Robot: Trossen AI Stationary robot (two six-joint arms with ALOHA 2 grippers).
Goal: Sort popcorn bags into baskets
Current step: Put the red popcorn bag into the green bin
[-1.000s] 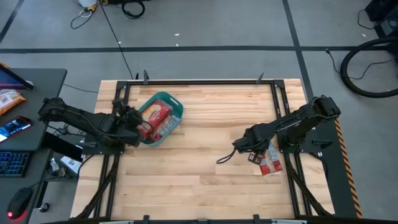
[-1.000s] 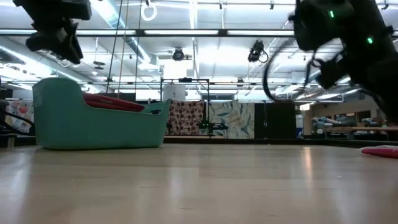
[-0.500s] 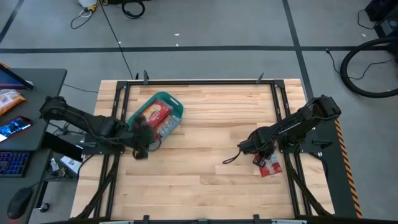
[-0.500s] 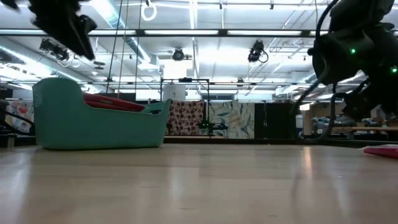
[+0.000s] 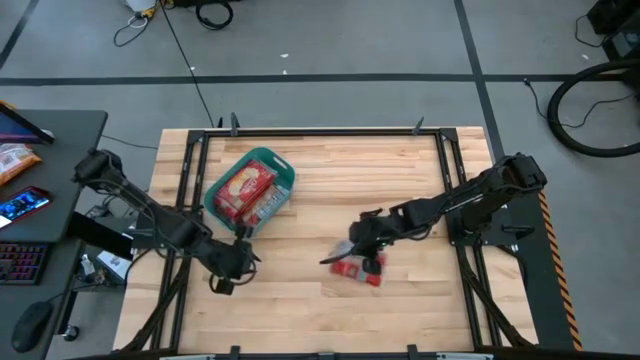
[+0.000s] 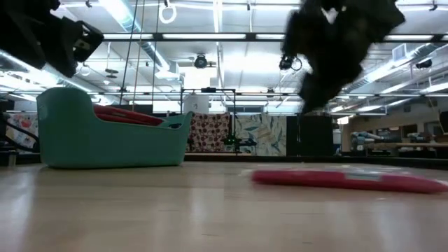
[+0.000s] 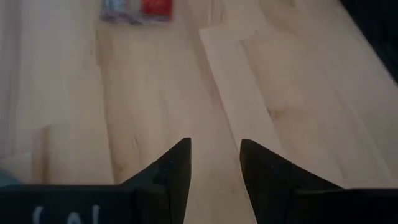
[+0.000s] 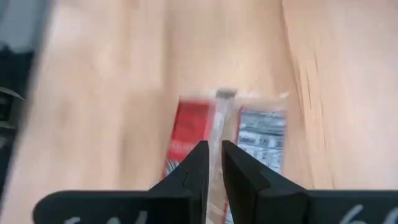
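The teal basket point(image 5: 285, 170) stands at the table's far left with several red popcorn bags point(image 5: 245, 188) lying in it. One popcorn bag point(image 5: 360, 272) lies flat on the wood near the table's middle, and it shows in the low view point(image 6: 343, 180). My right gripper point(image 8: 214, 146) hangs over that bag and tips down at it. Only a narrow gap separates its fingers, and the low view shows it above the table. My left gripper point(image 7: 214, 146) is open and empty. It stands over bare wood just nearer than the basket point(image 5: 235, 262).
Dark frame rails point(image 5: 180, 250) run along the table's left and right sides. A desk point(image 5: 40, 190) with a phone and a keyboard stands off the left edge. Bare wood point(image 5: 300, 310) stretches along the near half.
My right gripper has swung from the right edge toward the table's middle and tipped downward. The popcorn bag that lay by the right edge now lies flat near the middle. My left gripper has left the basket, gone toward the near edge and tipped down.
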